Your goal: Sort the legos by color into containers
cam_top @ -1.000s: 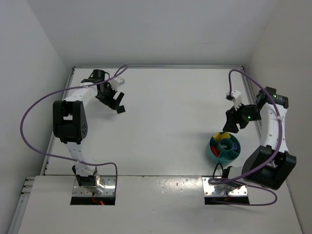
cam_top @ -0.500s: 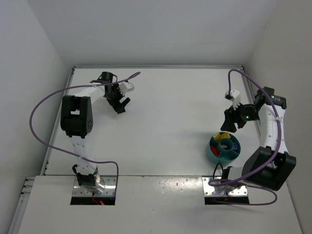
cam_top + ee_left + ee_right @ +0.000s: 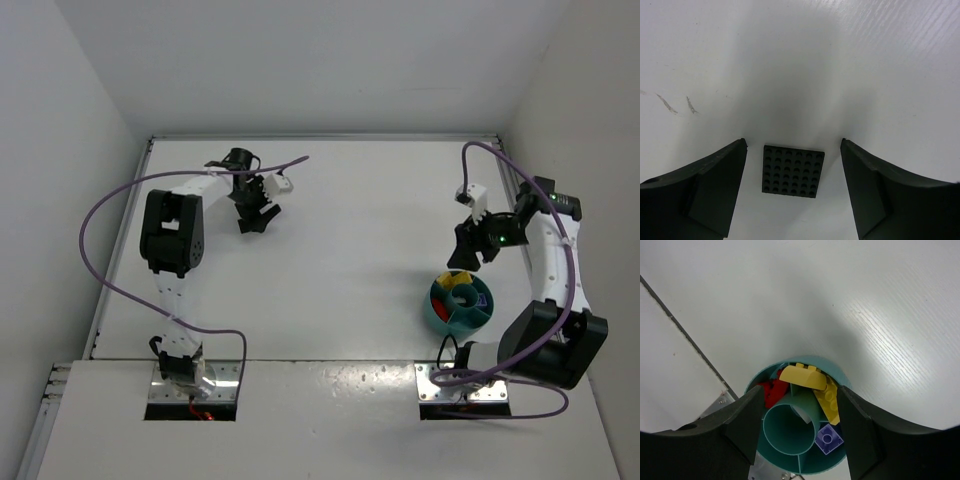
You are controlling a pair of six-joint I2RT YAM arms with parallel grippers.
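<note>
The round teal bowl [image 3: 434, 310] stands at the near right of the table. In the right wrist view its rim [image 3: 836, 371] shows below the gripper, with two yellow bricks [image 3: 802, 376], red bricks [image 3: 771, 391] and a lavender-purple brick [image 3: 828, 438] in separate compartments around the central ring [image 3: 771, 436]. My right gripper [image 3: 466, 250] hovers open and empty just above the bowl's far edge [image 3: 799, 390]. My left gripper [image 3: 254, 216] is open and empty at the far left [image 3: 793, 143], low over the table. One loose black Lego plate shows on the table.
A small black square Lego plate with rows of studs [image 3: 793, 171] lies flat on the table between my left fingers, touching neither. It shows as a dark square in the top view [image 3: 247, 228]. Walls close the table on the left, far and right sides.
My left arm has swung to the right, its wrist turning while the fingers moved down to the black Lego plate. My right gripper has shifted slightly to the left above the bowl.
</note>
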